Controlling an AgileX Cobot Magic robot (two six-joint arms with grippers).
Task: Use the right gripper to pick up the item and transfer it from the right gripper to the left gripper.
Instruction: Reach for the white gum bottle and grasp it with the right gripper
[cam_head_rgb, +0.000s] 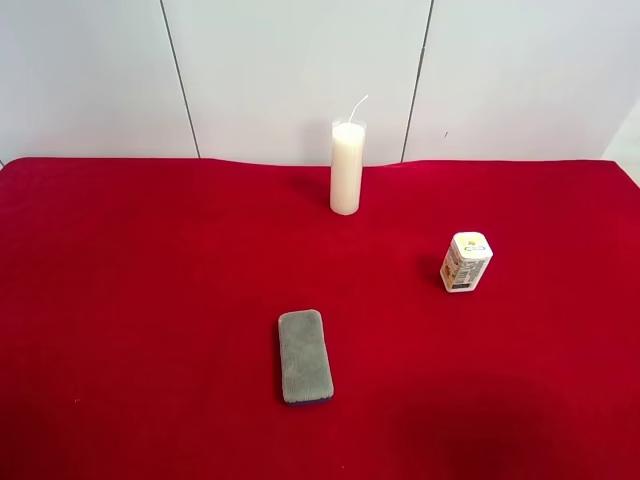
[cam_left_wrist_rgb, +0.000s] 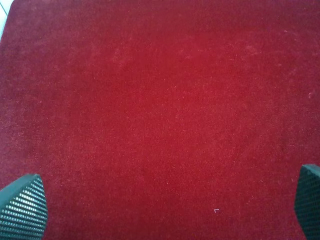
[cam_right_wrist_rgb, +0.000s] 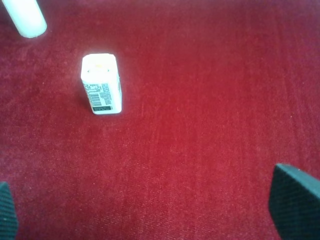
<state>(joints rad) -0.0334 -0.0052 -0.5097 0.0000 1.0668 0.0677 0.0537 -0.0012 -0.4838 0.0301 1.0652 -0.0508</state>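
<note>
A small white bottle (cam_head_rgb: 465, 261) with a printed label stands upright on the red cloth at the exterior high view's right. It also shows in the right wrist view (cam_right_wrist_rgb: 102, 83), well ahead of my right gripper (cam_right_wrist_rgb: 150, 207), which is open and empty, with only its dark fingertips (cam_right_wrist_rgb: 295, 200) showing. My left gripper (cam_left_wrist_rgb: 165, 205) is open and empty over bare red cloth, fingertips (cam_left_wrist_rgb: 22, 207) at the frame's corners. Neither arm shows in the exterior high view.
A tall white candle in a glass (cam_head_rgb: 347, 167) stands at the back middle; its base shows in the right wrist view (cam_right_wrist_rgb: 25, 17). A grey oblong pad (cam_head_rgb: 304, 355) lies flat at the front middle. The red cloth (cam_head_rgb: 150, 300) covers the table; a white wall is behind.
</note>
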